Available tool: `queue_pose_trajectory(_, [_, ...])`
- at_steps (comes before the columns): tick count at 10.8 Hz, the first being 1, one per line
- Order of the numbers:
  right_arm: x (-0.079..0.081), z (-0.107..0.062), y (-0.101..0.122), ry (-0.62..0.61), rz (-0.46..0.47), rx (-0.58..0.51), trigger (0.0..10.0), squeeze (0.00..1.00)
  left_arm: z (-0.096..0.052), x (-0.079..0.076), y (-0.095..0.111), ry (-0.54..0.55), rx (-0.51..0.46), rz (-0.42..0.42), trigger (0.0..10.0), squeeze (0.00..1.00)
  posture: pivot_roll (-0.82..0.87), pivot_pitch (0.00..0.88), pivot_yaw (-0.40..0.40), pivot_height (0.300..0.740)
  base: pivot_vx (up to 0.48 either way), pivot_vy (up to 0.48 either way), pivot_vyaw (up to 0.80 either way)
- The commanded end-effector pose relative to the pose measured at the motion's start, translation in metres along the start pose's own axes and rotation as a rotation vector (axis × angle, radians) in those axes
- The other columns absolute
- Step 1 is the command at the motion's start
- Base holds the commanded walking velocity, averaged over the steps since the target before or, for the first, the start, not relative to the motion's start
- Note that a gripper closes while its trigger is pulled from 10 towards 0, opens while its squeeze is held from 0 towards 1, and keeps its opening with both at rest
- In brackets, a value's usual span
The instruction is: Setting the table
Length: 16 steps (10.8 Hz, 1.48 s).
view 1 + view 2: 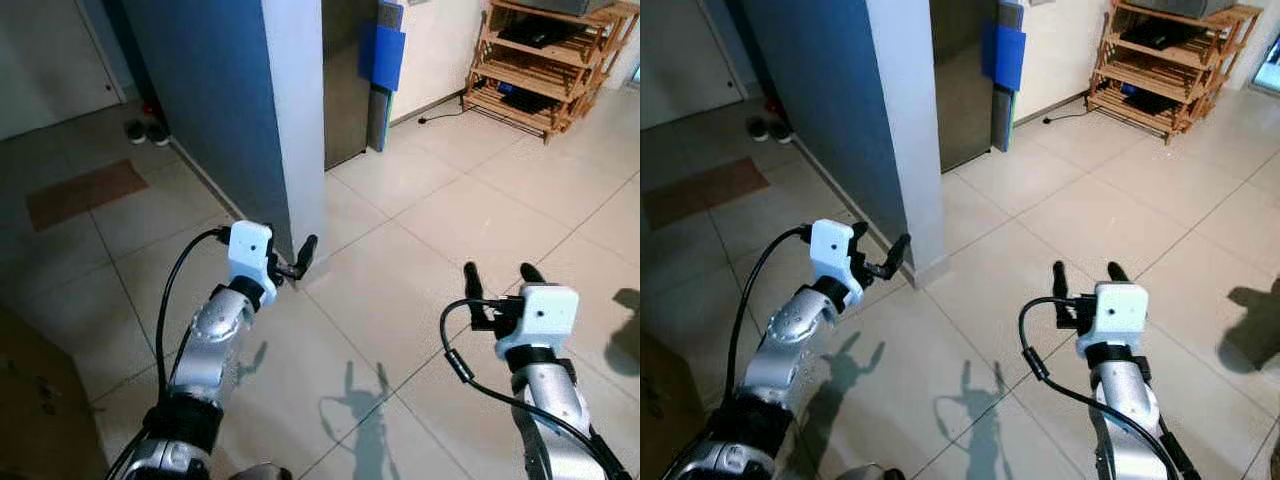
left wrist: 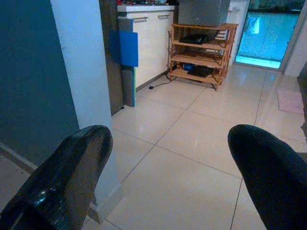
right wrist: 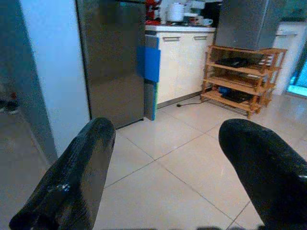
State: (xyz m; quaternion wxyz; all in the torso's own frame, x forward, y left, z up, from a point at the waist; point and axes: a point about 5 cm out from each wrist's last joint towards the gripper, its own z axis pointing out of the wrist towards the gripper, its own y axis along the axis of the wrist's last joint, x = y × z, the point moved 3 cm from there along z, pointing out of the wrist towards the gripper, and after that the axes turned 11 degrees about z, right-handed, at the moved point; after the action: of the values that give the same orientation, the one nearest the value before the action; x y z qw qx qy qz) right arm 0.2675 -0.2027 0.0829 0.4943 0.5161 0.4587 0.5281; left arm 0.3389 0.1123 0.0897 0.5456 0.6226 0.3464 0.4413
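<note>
- Far to my left, a flat brown rectangular mat [image 1: 85,192] lies on the floor, and past it a pair of dark shoes [image 1: 147,131] sits against the foot of the blue wall.
- My left gripper [image 1: 300,262] is raised in front of me on its jointed silver arm, just short of the corner of the smooth blue-and-white painted wall [image 1: 255,110]. Its two long black fingers stand wide apart with nothing between them; in the left wrist view their tips [image 2: 62,179] look rounded and glossy.
- The floor of large glossy pale square tiles [image 1: 420,230] reflects the room light, and the shadows of my arms fall on it between the two grippers.
- Beyond the wall corner stands a tall grey metal refrigerator [image 3: 112,57], then a bright blue flat panel [image 1: 383,55] leaning upright beside white cabinet doors with bar handles [image 3: 180,67].
- My right gripper [image 1: 498,272] is held out over the bare tiles, its white boxy wrist housing behind it and a black cable looping beneath. Its fingers [image 3: 76,177] are also spread wide and empty.
- At far right a slatted wooden shelf rack [image 1: 540,65] holds dark flat objects I cannot identify.
- Small white kitchen items [image 3: 184,12] crowd the counter above the cabinets; I can make out no table or tableware for setting.
</note>
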Motion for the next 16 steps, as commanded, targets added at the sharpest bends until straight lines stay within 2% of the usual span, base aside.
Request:
queue_pose_trajectory(1, [0.005, 0.003, -0.003, 0.018, 0.009, 0.015, 10.0, 0.0, -0.001, 0.005, 0.004, 0.026, -0.011, 0.013, 10.0, 0.0, -0.09, 0.0, 0.051, 0.727, 0.0, 0.0, 0.0])
queue_pose_trajectory(5, [0.012, 0.002, -0.008, 0.05, 0.011, 0.042, 10.0, 0.0, -0.006, 0.011, 0.003, 0.039, 0.0, 0.023, 10.0, 0.0, -0.08, 0.0, 0.036, 0.727, 0.0, 0.0, 0.0])
queue_pose_trajectory(7, [0.012, 0.004, -0.009, 0.062, 0.012, 0.049, 10.0, 0.0, -0.007, 0.017, 0.005, 0.084, -0.007, 0.074, 10.0, 0.0, -0.06, 0.0, 0.024, 0.727, 0.0, 0.0, 0.0])
queue_pose_trajectory(8, [0.015, 0.006, -0.009, 0.076, 0.009, 0.048, 10.0, 0.0, -0.007, 0.015, 0.007, 0.068, -0.02, 0.04, 10.0, 0.0, -0.06, 0.0, 0.024, 0.727, 0.382, 0.0, 0.0])
queue_pose_trajectory(10, [0.017, 0.008, -0.009, 0.087, 0.01, 0.043, 10.0, 0.0, -0.007, 0.011, 0.009, 0.05, -0.032, 0.029, 10.0, 0.0, -0.05, 0.0, 0.023, 0.727, 0.428, 0.0, 0.0])
queue_pose_trajectory(16, [0.015, 0.009, -0.012, 0.085, -0.006, 0.063, 10.0, 0.0, -0.006, -0.003, 0.012, -0.015, -0.054, 0.037, 10.0, 0.0, -0.06, 0.0, 0.016, 0.727, 0.465, 0.0, -0.72])
